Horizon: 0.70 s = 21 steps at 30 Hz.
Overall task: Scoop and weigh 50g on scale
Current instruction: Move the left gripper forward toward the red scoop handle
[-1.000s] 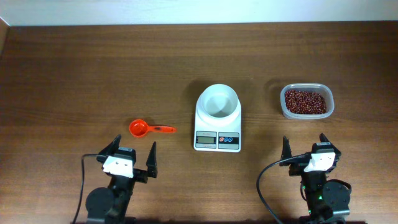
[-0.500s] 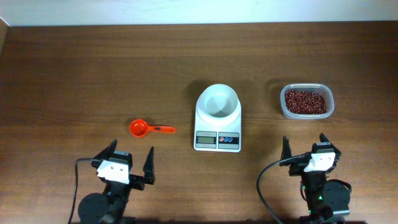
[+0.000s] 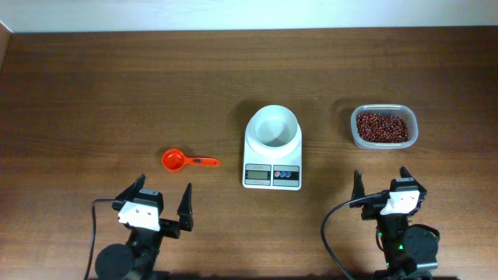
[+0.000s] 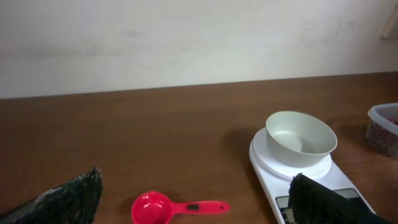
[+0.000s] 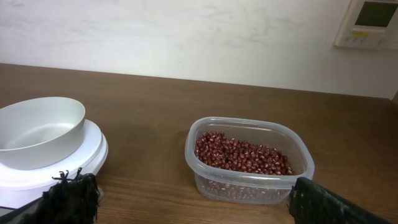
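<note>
Red scoop [image 3: 177,160]: flat on the counter [image 3: 93,93], left of the scale [image 3: 271,159]; its thin, low handle could slip from a pinch.
Scale: mid-counter, empty white bowl [image 3: 272,127] on top; a knock would spoil the reading.
Beans [image 3: 381,126]: in the clear tub [image 3: 352,128], right of the scale; could spill in transit.
Jaws: both wide, holding nothing.
</note>
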Motion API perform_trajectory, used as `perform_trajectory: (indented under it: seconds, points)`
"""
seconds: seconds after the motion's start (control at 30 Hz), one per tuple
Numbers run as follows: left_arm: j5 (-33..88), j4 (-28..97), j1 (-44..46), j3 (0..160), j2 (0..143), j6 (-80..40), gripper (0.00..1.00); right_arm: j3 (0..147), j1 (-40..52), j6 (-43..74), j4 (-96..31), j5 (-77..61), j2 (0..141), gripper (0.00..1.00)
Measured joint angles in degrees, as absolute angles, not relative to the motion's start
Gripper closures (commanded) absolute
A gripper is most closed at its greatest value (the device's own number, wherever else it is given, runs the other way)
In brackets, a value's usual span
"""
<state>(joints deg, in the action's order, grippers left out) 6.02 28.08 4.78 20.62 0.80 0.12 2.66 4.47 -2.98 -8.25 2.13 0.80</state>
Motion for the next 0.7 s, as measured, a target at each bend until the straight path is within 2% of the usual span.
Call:
perform_trajectory:
  seconds: [0.2, 0.7]
  points:
    - [6.0, 28.2, 4.8, 23.2, 2.7, 0.1, 0.01, 2.7, 4.5, -3.0, -8.3, 2.1, 0.8, 0.01]
    - [8.7, 29.4, 4.8, 33.2, 23.4, 0.1, 0.01, 2.7, 4.5, -3.0, -8.3, 2.1, 0.8, 0.01]
